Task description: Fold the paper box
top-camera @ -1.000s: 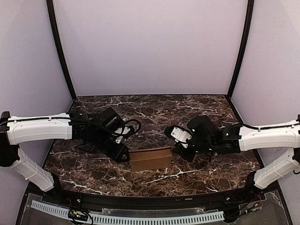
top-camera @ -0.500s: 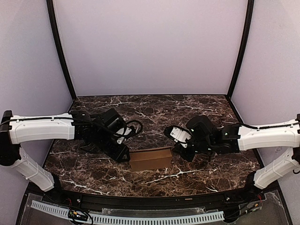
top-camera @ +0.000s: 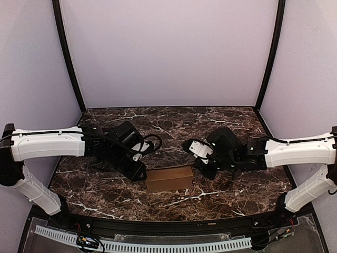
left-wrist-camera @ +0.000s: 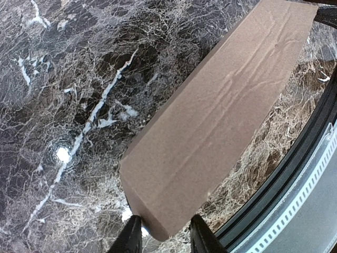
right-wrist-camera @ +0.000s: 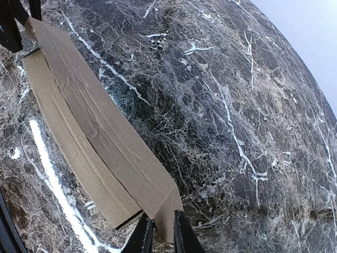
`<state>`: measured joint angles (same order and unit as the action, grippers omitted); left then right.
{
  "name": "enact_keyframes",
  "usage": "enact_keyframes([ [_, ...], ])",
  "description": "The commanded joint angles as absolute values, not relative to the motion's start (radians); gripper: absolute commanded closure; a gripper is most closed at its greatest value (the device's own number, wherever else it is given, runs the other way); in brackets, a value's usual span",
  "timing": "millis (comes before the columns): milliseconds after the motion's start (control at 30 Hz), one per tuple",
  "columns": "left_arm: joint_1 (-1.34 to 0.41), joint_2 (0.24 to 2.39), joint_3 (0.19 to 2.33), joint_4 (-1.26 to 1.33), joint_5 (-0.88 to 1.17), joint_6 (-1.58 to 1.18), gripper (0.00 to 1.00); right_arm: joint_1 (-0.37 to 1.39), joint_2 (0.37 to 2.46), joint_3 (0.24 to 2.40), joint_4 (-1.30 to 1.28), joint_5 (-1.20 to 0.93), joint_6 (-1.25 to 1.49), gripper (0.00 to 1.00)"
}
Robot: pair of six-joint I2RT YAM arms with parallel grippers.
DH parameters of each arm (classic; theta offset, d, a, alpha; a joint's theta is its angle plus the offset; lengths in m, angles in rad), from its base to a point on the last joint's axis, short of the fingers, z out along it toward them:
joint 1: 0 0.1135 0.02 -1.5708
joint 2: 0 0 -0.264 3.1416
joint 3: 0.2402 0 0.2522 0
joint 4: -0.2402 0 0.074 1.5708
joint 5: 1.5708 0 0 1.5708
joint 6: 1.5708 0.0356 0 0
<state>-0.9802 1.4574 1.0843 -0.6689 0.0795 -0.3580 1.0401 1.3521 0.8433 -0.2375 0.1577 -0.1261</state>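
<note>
The paper box [top-camera: 168, 179] is a long, narrow brown carton lying on the dark marble table [top-camera: 210, 121] between the two arms. My left gripper [top-camera: 141, 174] is at its left end. In the left wrist view the carton [left-wrist-camera: 221, 116] runs away up to the right, and its near corner sits between the jaws of that gripper [left-wrist-camera: 166, 238], both fingers touching it. My right gripper [top-camera: 199, 167] is at the right end. In the right wrist view its jaws [right-wrist-camera: 160, 233] stand narrow on a small end flap of the carton [right-wrist-camera: 89, 126].
A black rail and a white perforated strip [top-camera: 158, 245] run along the table's near edge, close to the carton's front side [left-wrist-camera: 310, 195]. Lavender walls enclose the back and both sides. Bare marble lies behind the carton.
Both grippers have narrowed their jaws on the carton's ends. The right arm has shifted slightly left. The raised back edge of the carton has stayed about as it was.
</note>
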Motion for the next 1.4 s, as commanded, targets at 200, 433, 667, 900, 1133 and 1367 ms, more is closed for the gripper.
enact_keyframes([
  [200, -0.989, 1.467, 1.114, -0.688, 0.063, -0.338, 0.75, 1.046, 1.382, 0.886, -0.244, 0.167, -0.131, 0.94],
  [433, -0.989, 1.476, 1.13, -0.7, 0.059, -0.331, 0.83, 1.048, 1.381, 0.895, -0.247, 0.167, -0.129, 1.0],
  [667, -0.988, 1.494, 1.155, -0.706, 0.061, -0.323, 0.89, 1.053, 1.381, 0.903, -0.254, 0.166, -0.12, 1.0],
  [900, -0.99, 1.506, 1.168, -0.712, 0.058, -0.322, 0.93, 1.059, 1.388, 0.919, -0.273, 0.173, -0.092, 1.0],
  [1133, -0.99, 1.52, 1.19, -0.719, 0.052, -0.341, 0.99, 1.079, 1.417, 0.961, -0.31, 0.174, -0.008, 1.0],
  [1367, -0.99, 1.535, 1.206, -0.718, 0.046, -0.365, 0.99, 1.09, 1.435, 0.994, -0.349, 0.175, 0.09, 1.0],
])
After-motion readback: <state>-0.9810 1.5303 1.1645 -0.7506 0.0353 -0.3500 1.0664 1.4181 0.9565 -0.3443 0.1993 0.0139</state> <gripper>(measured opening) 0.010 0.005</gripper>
